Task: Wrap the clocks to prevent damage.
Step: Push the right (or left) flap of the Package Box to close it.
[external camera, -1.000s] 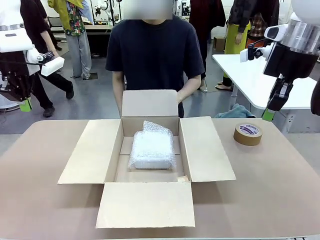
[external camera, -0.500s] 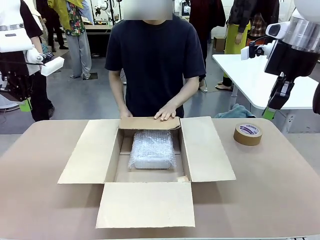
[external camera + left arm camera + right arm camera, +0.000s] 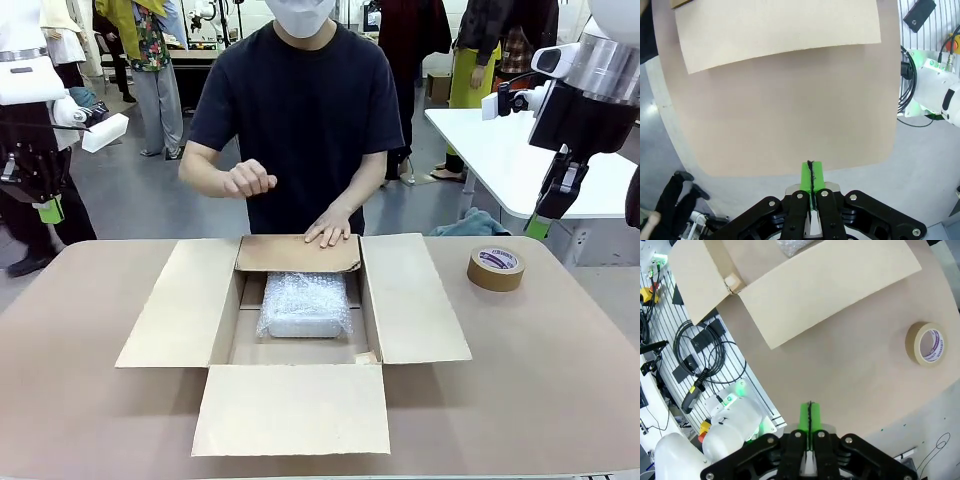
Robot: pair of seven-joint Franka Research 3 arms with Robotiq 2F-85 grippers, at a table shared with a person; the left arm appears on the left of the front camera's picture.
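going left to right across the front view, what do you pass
left gripper -> left box flap -> bubble-wrapped bundle -> right box flap -> tape roll -> right gripper

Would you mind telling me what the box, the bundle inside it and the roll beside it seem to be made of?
Box: matte brown cardboard, judging by its stiff creased flaps. Bundle: clear bubble wrap, shiny and dimpled; its contents hidden. Roll: probably tan paper tape, with a printed inner core.
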